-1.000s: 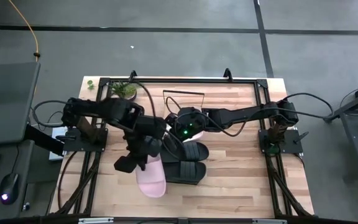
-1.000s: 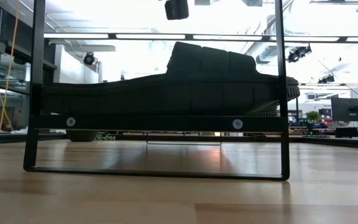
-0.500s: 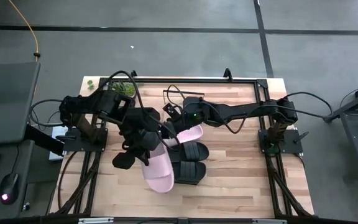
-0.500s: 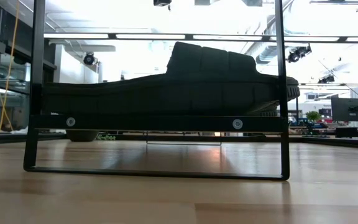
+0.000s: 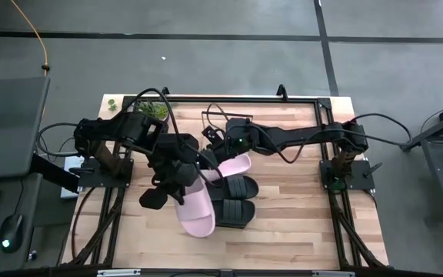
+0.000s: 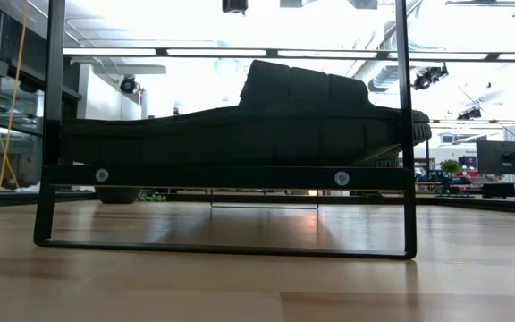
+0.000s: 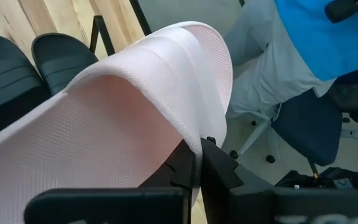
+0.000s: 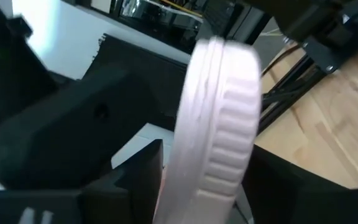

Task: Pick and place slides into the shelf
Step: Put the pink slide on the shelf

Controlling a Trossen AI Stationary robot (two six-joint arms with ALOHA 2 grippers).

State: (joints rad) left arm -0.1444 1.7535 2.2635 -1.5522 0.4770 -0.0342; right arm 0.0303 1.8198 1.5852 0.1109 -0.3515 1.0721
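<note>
Left gripper [image 5: 181, 187] over table [image 5: 298, 208] centre-left, jaws clamped on strap of a pink slide [image 5: 194, 208]; the slide's long axis runs diagonally, free end toward the table's front edge. Right gripper [image 5: 220, 156] jaws closing on second pink slide [image 5: 235, 165], long axis slanting toward the table's right rear. Two black slides [image 5: 233, 200] lie side by side on the shelf [image 6: 222, 176] just beside both grippers, long axes along the shelf; low view shows one in profile behind the shelf frame.

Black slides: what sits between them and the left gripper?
High view: the pink slide held by the left gripper lies between it and the black slides.
</note>
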